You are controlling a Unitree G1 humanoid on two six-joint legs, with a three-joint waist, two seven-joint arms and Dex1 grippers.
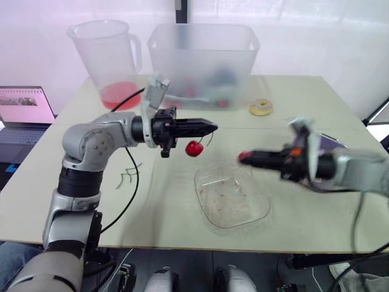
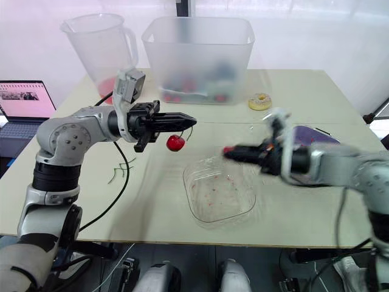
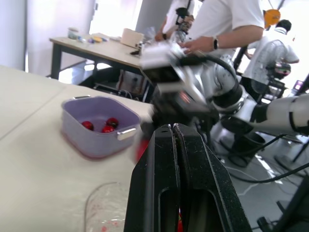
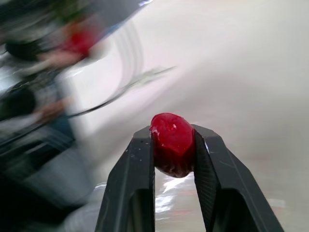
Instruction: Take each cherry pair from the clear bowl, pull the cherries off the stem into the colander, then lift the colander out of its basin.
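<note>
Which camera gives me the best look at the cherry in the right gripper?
Right wrist view: the cherry sits close up, pinched in the right gripper. Both eye views give just a small red blur at that gripper's tip. The left wrist view gives at most an unclear red smear beside the colander.

Behind the clear plastic bowl (image 1: pixel 234 204) is set a frosted plastic tub (image 1: pixel 203 61); right of the bowl, a purple square basin (image 3: pixel 91 142).
</note>
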